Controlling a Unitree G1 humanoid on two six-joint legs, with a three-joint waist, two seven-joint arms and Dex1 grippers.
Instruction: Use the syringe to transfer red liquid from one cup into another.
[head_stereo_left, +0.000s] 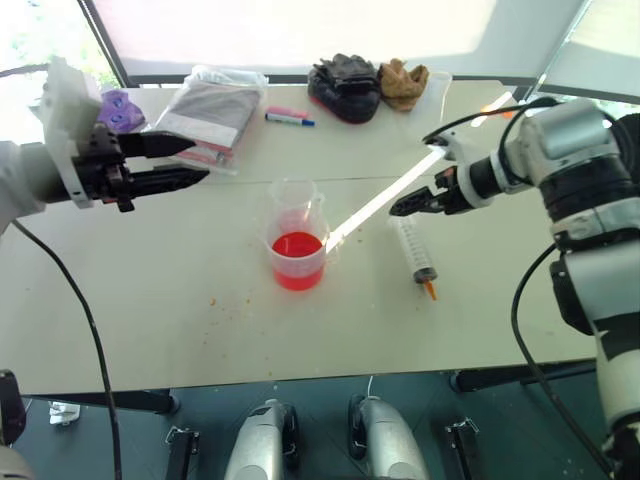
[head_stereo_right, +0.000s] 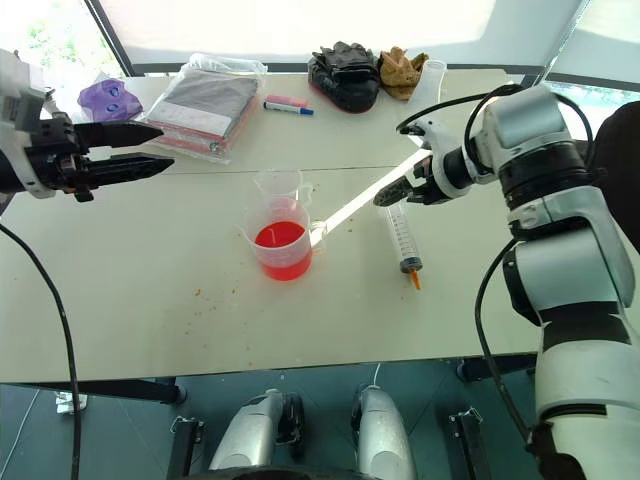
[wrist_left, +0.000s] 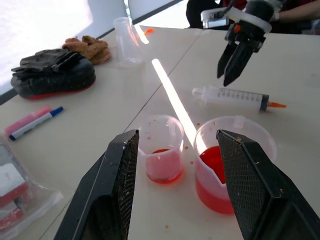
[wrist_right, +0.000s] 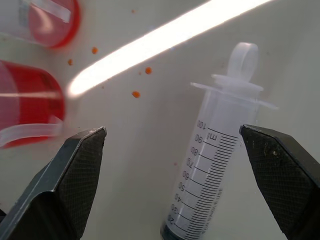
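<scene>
The right pincer (head_stereo_left: 400, 209), fingers spread wide, hangs just above the large clear graduated syringe (head_stereo_left: 415, 250), probably lining up a grasp. The wide clear cup of red liquid (head_stereo_left: 298, 257) stands beside it. The left pincer (head_stereo_left: 195, 160) gapes, empty.

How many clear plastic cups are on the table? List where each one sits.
3. The wide cup with red liquid stands mid-table; the narrow cup stands just behind it; a tall tumbler stands at the far edge beside the brown glove. None seems hidden.
</scene>
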